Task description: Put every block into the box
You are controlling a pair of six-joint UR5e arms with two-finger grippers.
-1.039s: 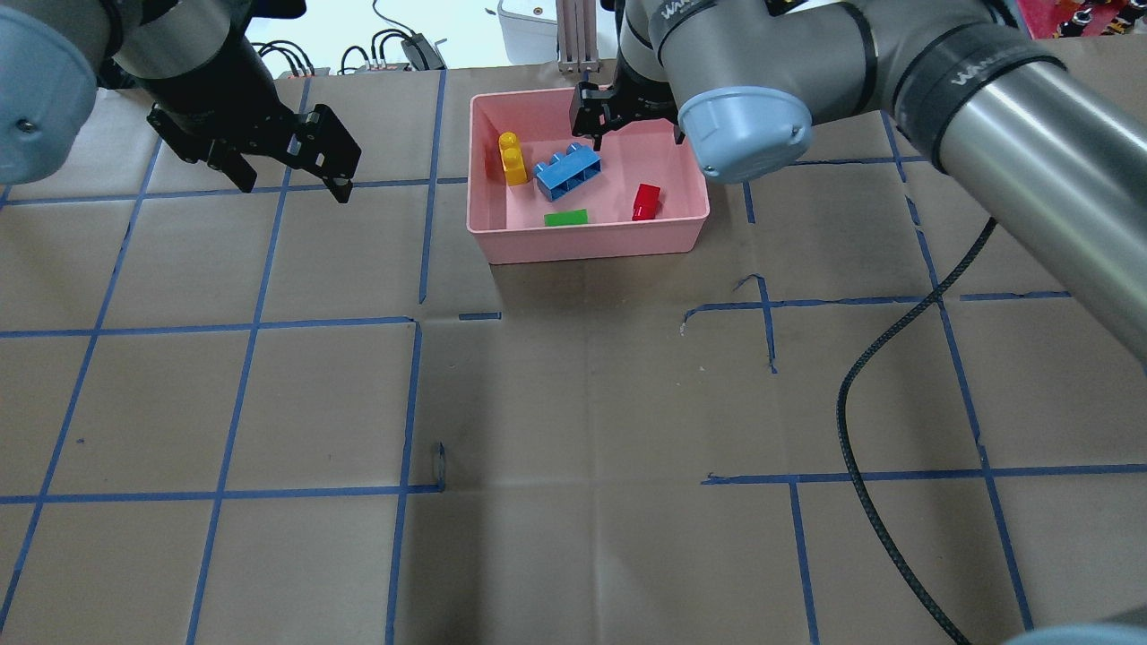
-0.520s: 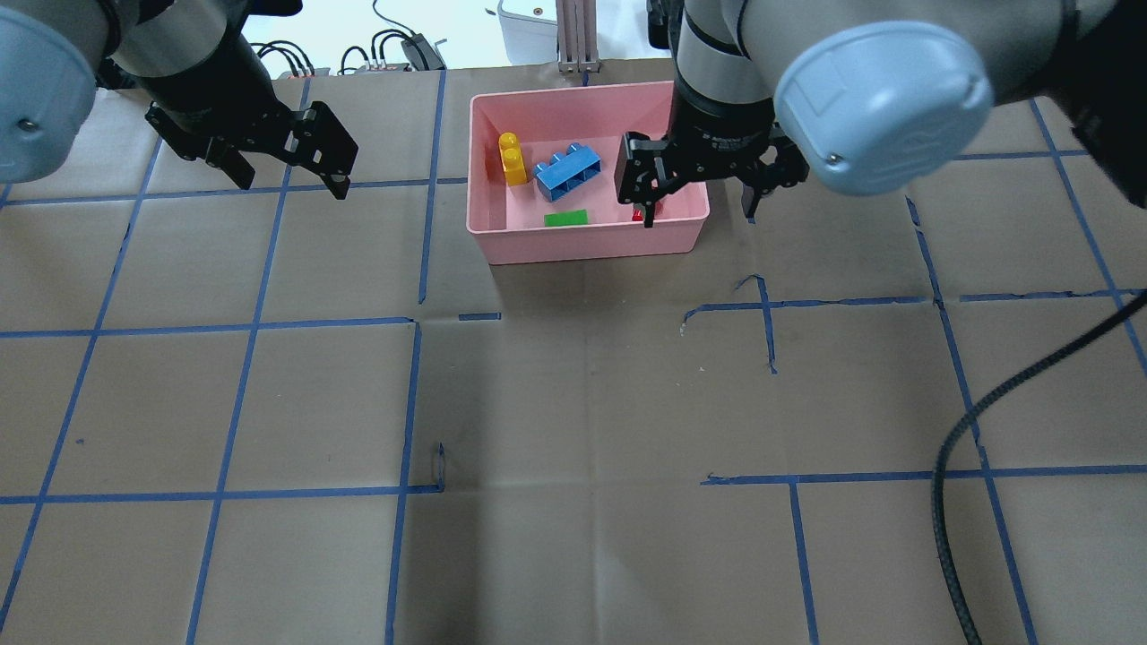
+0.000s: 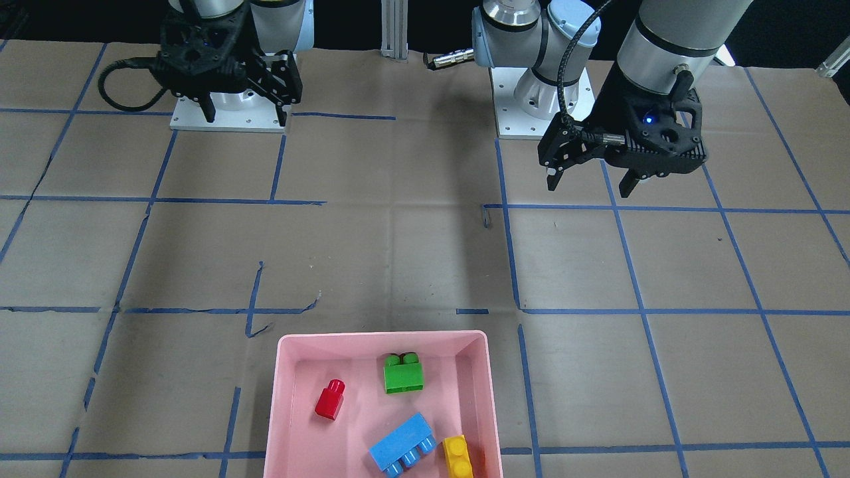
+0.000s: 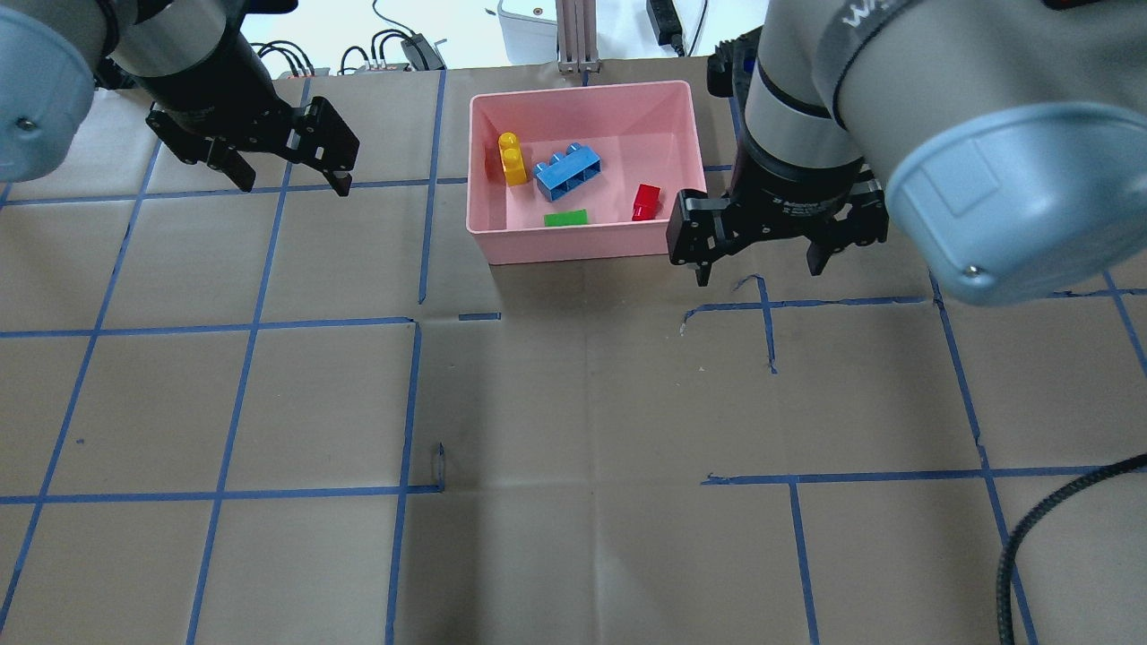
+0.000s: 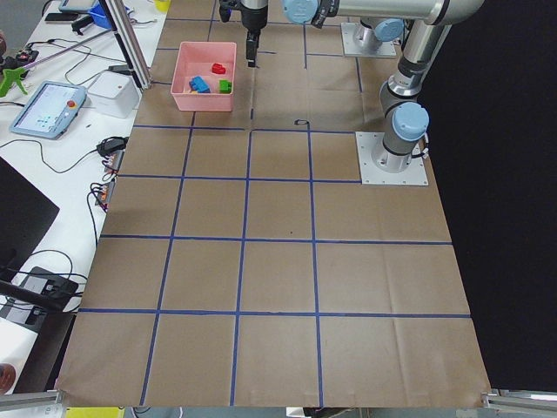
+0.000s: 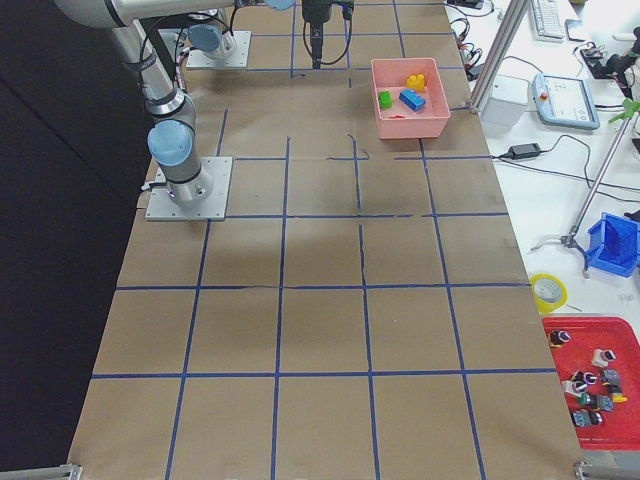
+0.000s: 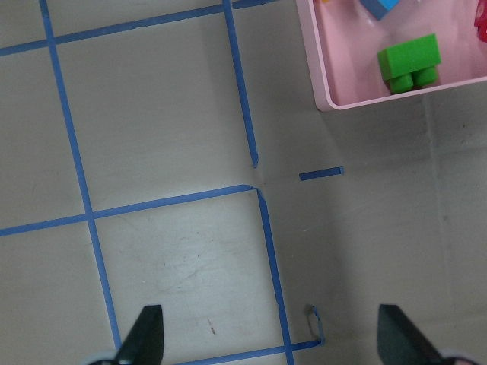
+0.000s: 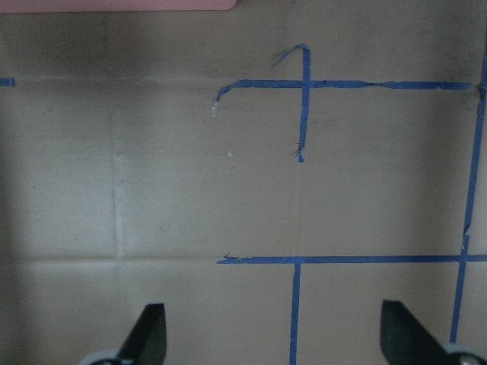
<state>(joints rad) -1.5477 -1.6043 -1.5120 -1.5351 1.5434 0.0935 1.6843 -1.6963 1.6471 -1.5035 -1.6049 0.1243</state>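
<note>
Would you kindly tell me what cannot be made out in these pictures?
Front-facing view: the bottom edge cuts off the yellow block and part of the box.
Right wrist view: the top edge leaves only a sliver of box.
Left wrist view: the right edge cuts off the red block.

Robotics lab: tape-gridded tabletop (image 4: 573,403), teach pendant (image 5: 48,109), cables (image 4: 387,38) (on side bench (image 5: 74,174))

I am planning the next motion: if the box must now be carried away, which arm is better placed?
Left. The left end effector, open, hangs closer to the box; the right end effector is farther off. All four blocks already lie inside.
</note>
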